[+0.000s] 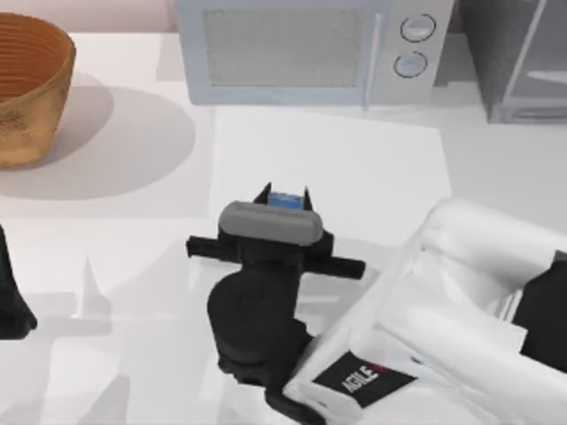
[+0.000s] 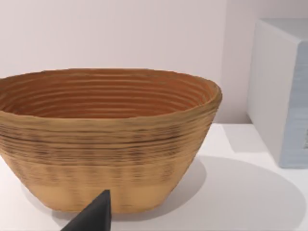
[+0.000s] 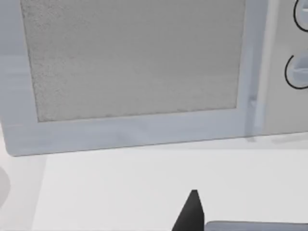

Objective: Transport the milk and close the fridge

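A: What takes up the most room?
B: The table (image 1: 106,221), pale and bare across its middle and left. Along the far edge stands the microwave (image 1: 306,49), two round knobs on its right side. The fridge (image 1: 523,62) sits in the far right corner, cut off by the frame, with bare table between the two.

A: And the left side?
B: A woven basket (image 1: 27,88) at the far left corner, well apart from the microwave. The left arm (image 1: 13,301) is parked at the left edge; its wrist view faces the basket, and I cannot tell how its fingers are set.

A: The working arm?
B: The right arm (image 1: 461,301) reaches in from the lower right. The right gripper (image 1: 285,197) is at mid-table, in front of the microwave with open surface between them.

A: The milk?
B: The milk (image 1: 285,201) is between the two fingertips, just its blue top showing. The fingers flank it closely and appear closed on it.

A: Any writing?
B: "AGILE" in white on the arm's black label (image 1: 365,379).
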